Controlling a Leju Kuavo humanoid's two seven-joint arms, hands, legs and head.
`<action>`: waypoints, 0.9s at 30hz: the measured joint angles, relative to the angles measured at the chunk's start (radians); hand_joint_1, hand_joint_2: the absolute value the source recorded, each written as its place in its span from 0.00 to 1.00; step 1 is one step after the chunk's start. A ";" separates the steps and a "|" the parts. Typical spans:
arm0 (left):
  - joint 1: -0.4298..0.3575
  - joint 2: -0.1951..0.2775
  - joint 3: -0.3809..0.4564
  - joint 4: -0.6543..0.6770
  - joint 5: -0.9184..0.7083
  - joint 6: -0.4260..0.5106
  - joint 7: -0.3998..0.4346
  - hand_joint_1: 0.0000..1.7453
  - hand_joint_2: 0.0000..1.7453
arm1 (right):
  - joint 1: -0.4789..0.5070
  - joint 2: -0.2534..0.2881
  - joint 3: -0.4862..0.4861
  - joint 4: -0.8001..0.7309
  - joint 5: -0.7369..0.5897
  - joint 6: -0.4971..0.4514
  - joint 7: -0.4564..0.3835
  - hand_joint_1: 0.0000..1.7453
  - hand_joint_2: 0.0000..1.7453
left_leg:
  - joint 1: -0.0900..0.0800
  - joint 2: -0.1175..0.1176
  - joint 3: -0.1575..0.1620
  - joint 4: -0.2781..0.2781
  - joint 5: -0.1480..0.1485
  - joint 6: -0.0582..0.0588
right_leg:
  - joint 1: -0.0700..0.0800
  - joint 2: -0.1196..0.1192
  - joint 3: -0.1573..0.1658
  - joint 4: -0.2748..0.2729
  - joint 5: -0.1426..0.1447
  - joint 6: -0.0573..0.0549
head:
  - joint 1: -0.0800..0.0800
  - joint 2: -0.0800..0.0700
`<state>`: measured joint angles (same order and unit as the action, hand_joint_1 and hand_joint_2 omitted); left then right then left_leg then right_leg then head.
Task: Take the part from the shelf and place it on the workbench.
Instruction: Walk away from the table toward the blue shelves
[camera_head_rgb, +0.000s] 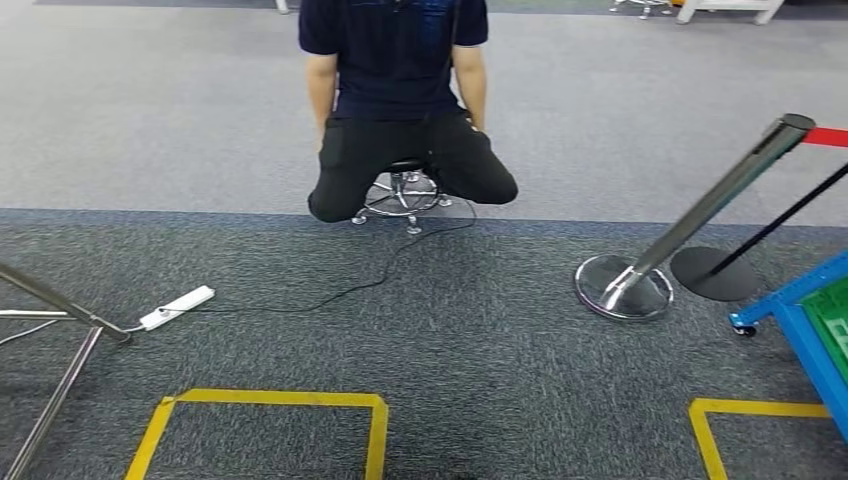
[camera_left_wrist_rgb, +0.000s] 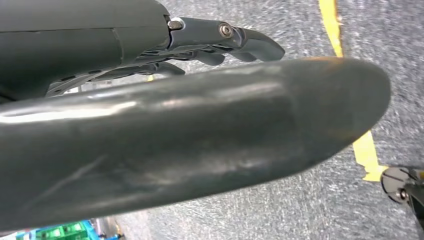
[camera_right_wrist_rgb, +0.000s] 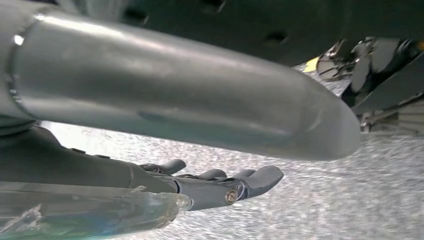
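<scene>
Left hand (camera_left_wrist_rgb: 220, 42) and right hand (camera_right_wrist_rgb: 220, 185) are each seen in their wrist views with fingers stretched out, apart, and nothing held. A person (camera_head_rgb: 395, 80) on a wheeled stool (camera_head_rgb: 403, 195) is recorded at upper centre of the head view, a power strip (camera_head_rgb: 177, 307) at left, a chrome stanchion (camera_head_rgb: 690, 220) at right. A blue cart (camera_head_rgb: 800, 320) is noted at the right edge, yellow floor tape (camera_head_rgb: 265, 400) along the bottom; the part's place cannot be told.

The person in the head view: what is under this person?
Under the person stands a small stool with a chrome star base on castors, on grey carpet. A black cable runs from there. The legs cover most of the seat.
</scene>
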<state>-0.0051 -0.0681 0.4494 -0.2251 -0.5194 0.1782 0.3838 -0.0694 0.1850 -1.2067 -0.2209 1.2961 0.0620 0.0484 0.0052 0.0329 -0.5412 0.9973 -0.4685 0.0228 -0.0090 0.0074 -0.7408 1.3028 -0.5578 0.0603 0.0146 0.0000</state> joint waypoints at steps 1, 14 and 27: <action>-0.001 -0.001 0.004 0.000 0.005 -0.007 -0.002 0.00 0.00 | 0.002 0.000 0.000 0.000 0.000 0.000 0.000 0.00 0.00 | -0.001 0.010 0.002 0.000 -0.001 0.000 | 0.000 -0.002 0.021 -0.031 0.021 -0.001 | 0.000 0.000; -0.005 -0.007 0.055 0.000 0.021 -0.043 -0.033 0.00 1.00 | -0.003 -0.002 0.000 0.000 -0.010 0.002 -0.001 0.00 0.00 | -0.003 -0.021 -0.105 0.254 -0.140 -0.046 | 0.003 0.020 0.153 -0.277 0.117 -0.054 | -0.011 0.000; -0.007 -0.007 0.055 0.000 -0.015 -0.078 -0.044 0.00 1.00 | 0.003 -0.003 0.000 0.000 -0.012 0.005 -0.001 0.00 0.00 | 0.005 -0.049 -0.017 0.008 0.012 -0.005 | 0.002 0.034 0.073 -0.161 0.061 -0.006 | -0.002 0.000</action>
<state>-0.0125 -0.0749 0.5039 -0.2251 -0.5347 0.1002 0.3397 -0.0659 0.1820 -1.2072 -0.2209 1.2837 0.0668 0.0478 0.0098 -0.0164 -0.5580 1.0053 -0.4566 0.0179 -0.0074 0.0417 -0.6681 1.1417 -0.4971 0.0542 0.0130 0.0000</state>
